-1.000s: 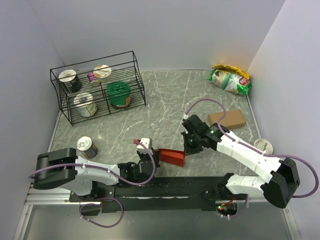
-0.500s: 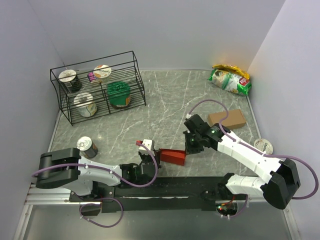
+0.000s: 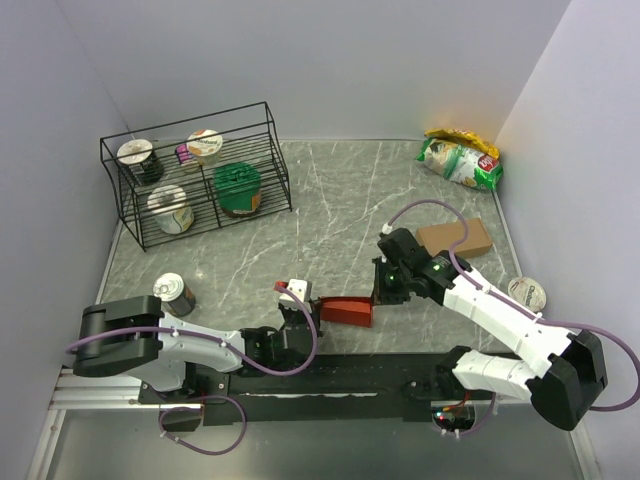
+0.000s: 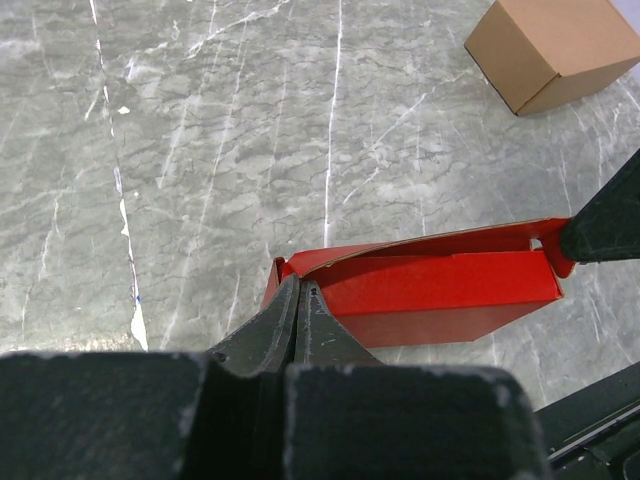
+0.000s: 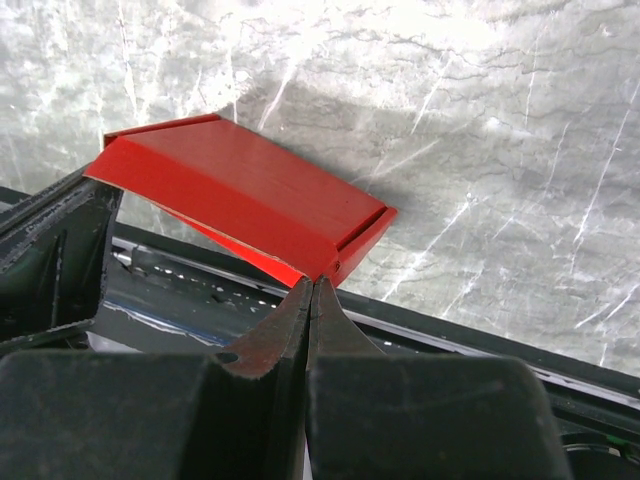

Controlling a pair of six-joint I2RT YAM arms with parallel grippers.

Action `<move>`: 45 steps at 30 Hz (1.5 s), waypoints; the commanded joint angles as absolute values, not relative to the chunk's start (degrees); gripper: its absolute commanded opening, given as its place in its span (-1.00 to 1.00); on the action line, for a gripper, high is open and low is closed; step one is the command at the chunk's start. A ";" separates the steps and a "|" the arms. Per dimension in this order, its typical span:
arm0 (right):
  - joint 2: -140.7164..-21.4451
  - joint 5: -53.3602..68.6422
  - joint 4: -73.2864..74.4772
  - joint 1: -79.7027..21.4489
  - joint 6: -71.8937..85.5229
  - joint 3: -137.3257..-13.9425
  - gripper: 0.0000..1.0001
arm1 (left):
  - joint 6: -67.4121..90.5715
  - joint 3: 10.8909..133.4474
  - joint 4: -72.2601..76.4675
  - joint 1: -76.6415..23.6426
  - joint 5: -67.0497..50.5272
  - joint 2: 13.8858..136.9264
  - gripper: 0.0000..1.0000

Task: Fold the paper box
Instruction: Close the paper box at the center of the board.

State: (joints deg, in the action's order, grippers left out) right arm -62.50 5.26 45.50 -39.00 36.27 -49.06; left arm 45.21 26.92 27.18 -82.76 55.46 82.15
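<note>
The paper box (image 3: 347,311) is bright red, folded into a box shape with its lid not fully shut, and lies near the table's front edge between both arms. In the left wrist view the paper box (image 4: 440,295) has its lid slightly raised. My left gripper (image 4: 300,283) is shut with its tips on the box's left end flap; from above the left gripper (image 3: 316,306) sits at that end. My right gripper (image 5: 315,283) is shut on the near corner of the paper box (image 5: 240,195), which tilts up there. From above the right gripper (image 3: 380,297) is at the box's right end.
A plain brown cardboard box (image 3: 455,238) sits behind the right arm. A wire rack (image 3: 186,123) with cups stands at the back left, and a can (image 3: 174,293) is at the front left. Snack bags (image 3: 460,160) lie at the back right. A black base rail (image 3: 330,370) runs along the front.
Both grippers and the red box between them have shifted slightly to the right. The right arm's wrist has drawn back to the right. Both grippers stay shut.
</note>
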 commanded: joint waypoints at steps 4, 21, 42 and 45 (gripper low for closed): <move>-60.29 11.60 31.56 -38.59 40.34 -48.43 -1.00 | 43.59 23.91 12.66 -84.99 37.09 88.86 -0.98; -59.15 14.24 28.56 -36.04 41.84 -46.05 -1.00 | 43.07 24.35 12.57 -84.99 36.83 89.30 -0.98; -57.30 4.84 39.73 -37.88 36.30 -41.93 -1.00 | 46.84 24.43 9.84 -84.90 38.50 88.33 -0.98; -58.27 2.91 39.99 -39.63 36.83 -41.66 -1.00 | 47.11 24.35 9.76 -84.90 38.67 88.07 -0.98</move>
